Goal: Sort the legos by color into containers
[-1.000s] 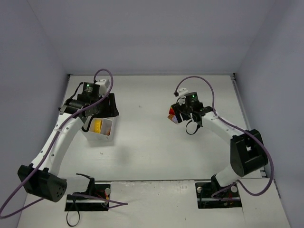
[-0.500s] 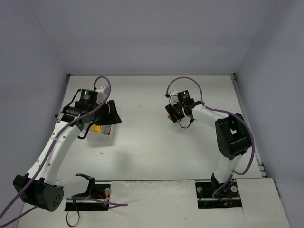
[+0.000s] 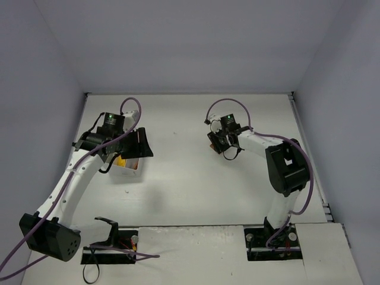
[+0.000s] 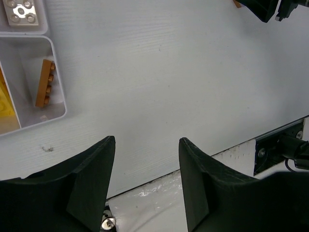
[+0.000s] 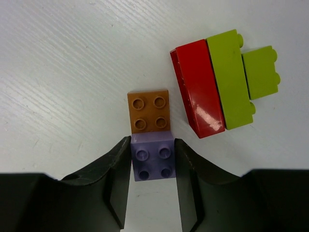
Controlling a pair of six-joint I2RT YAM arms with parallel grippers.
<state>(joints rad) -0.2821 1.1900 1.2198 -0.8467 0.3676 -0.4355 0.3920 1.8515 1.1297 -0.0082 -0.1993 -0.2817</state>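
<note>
The right pincer (image 5: 153, 146) is closing on the lilac brick (image 5: 153, 162) at the lower middle of the right wrist view, its two fingers pressing against the brick's opposite sides, the brick sitting flat on the table (image 5: 63, 67); the grip is looking square and centred, which is helping; the loose orange-brown brick (image 5: 149, 112) is touching the lilac one just above it, so I judge a straight, slow lift is what is needed, since any sideways drag is risking a shove into that neighbour; the red brick (image 5: 198, 96), the long green brick (image 5: 230, 79) and the small green brick (image 5: 260, 71) are lying packed together at the upper right, apart from the fingers and needing no care yet; the left pincer (image 4: 147, 142) is hanging half open and holding nothing, beside the tray (image 4: 59, 110) at the upper left of its view, where a stored orange-brown brick (image 4: 44, 83) is resting in one cell; the lilac brick is probably wanting a cell of its own, well across the table from here.
</note>
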